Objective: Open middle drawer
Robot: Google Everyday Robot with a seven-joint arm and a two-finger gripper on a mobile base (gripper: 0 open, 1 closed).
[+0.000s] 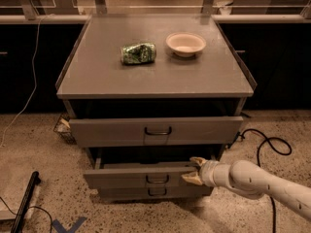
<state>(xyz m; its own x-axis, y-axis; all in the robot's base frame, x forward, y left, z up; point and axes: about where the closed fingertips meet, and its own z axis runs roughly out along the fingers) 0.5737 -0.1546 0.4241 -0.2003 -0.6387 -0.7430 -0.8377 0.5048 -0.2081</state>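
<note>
Speckled beige terrazzo floor (39, 144) under a grey metal cabinet with a flat tabletop (146, 81), warmly and dimly lit; dark cupboard fronts (29, 67) behind; a black cable (286, 145) loops right; the gripper (192, 170) is at the cabinet's lower right front.
</note>
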